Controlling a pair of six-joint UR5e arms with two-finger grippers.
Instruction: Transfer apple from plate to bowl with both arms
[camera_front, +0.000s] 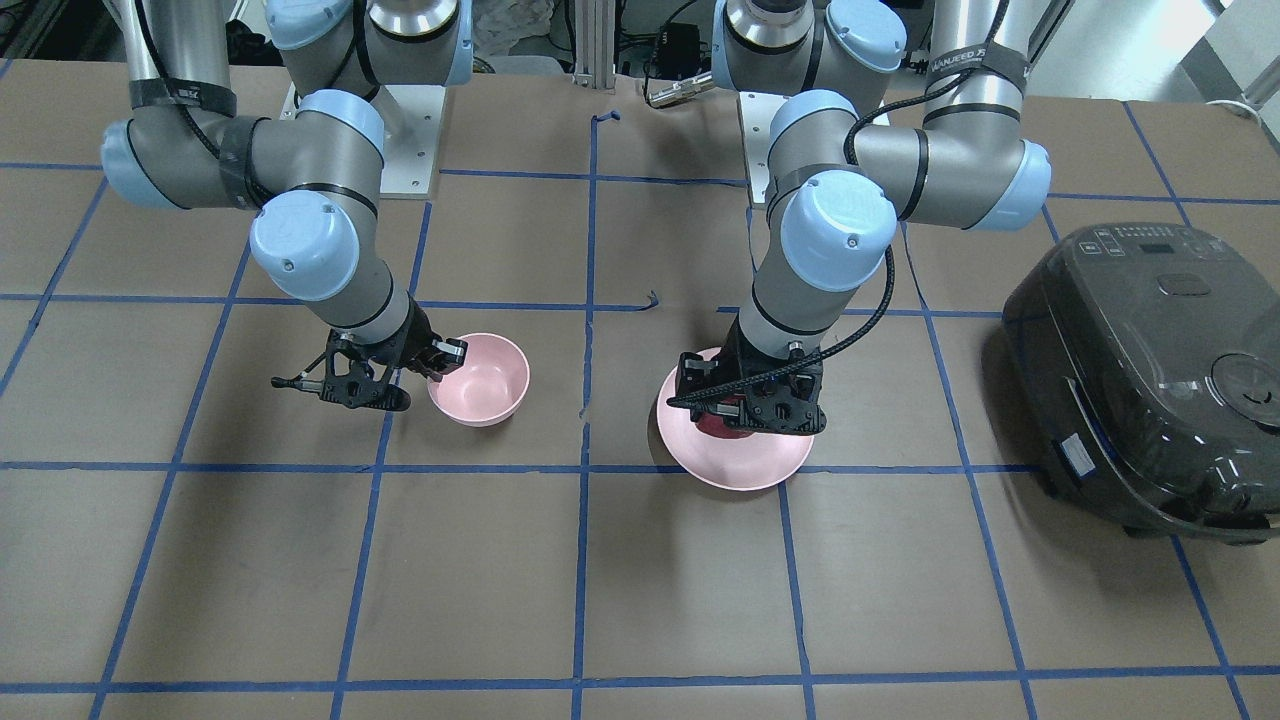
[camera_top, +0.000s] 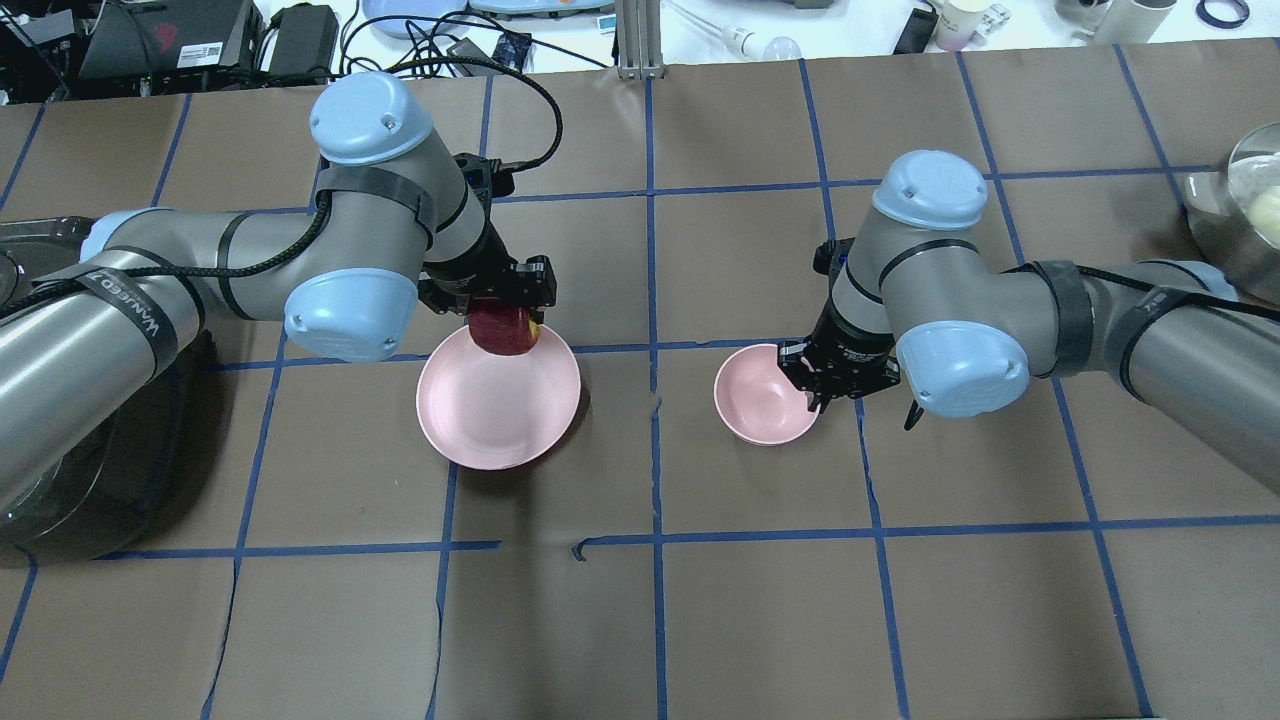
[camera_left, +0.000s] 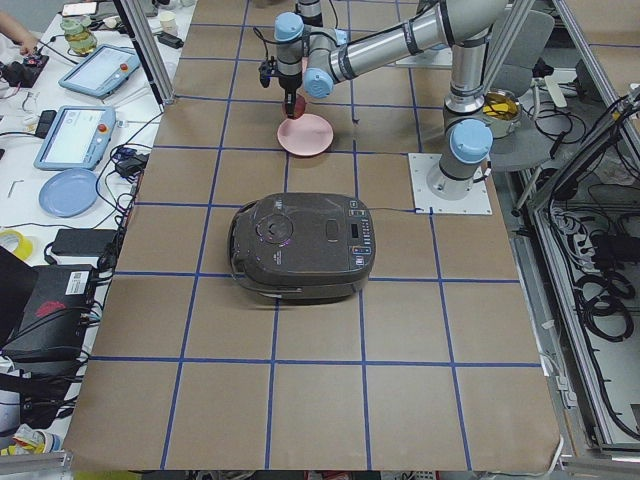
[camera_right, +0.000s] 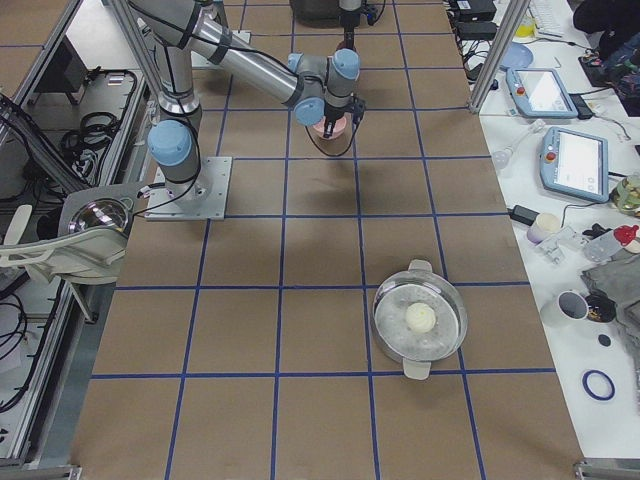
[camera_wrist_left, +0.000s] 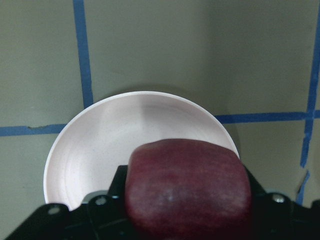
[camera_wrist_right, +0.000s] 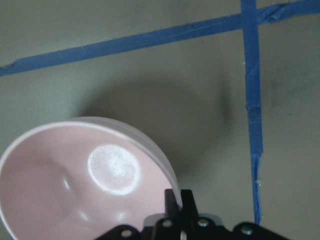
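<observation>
Four fixed; two wrist, seemingly downward.

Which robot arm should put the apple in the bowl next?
The left one. The left gripper is clamped on the apple, holding it over the plate. The right gripper pinches the rim of the bowl, so it looks busy steadying it.

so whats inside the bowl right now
Nothing: the bowl is bare inside but for a light spot. The fingers of the right gripper pinch its rim and hide part. The apple is in the left gripper.
</observation>
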